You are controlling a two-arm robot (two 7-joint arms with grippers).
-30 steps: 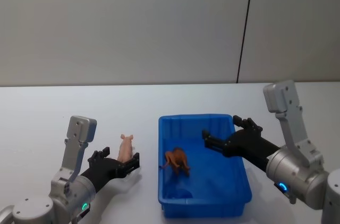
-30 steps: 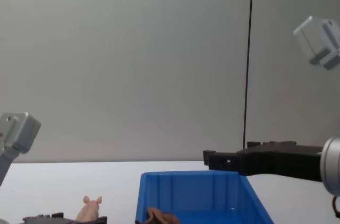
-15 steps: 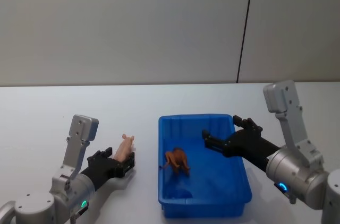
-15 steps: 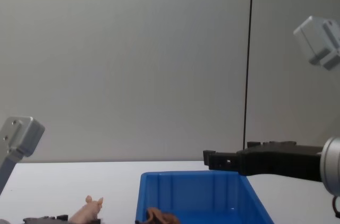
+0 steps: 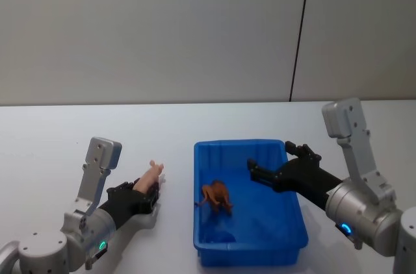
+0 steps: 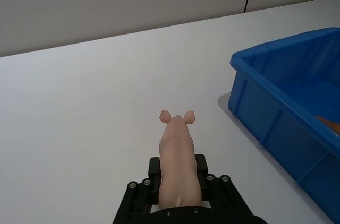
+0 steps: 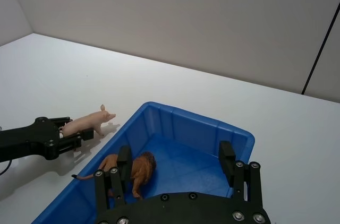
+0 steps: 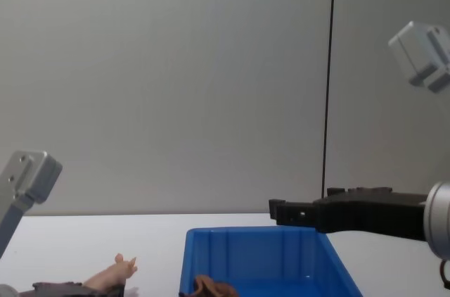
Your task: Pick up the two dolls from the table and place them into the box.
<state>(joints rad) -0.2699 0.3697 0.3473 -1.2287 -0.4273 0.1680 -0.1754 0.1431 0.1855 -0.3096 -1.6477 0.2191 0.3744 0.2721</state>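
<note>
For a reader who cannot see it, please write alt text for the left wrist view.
The left gripper is shut on the pink pig doll, whose head points away over the white table. The blue box stands nearby.

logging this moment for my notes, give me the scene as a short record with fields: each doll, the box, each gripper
pink pig doll: gripped at its rear by the left gripper, snout tilted up, left of the box
brown doll: standing inside the box, near its left wall
box: blue bin on the white table, holds the brown doll
left gripper: shut on the pink pig doll, low over the table beside the box
right gripper: open, holding nothing, above the box's far right part
</note>
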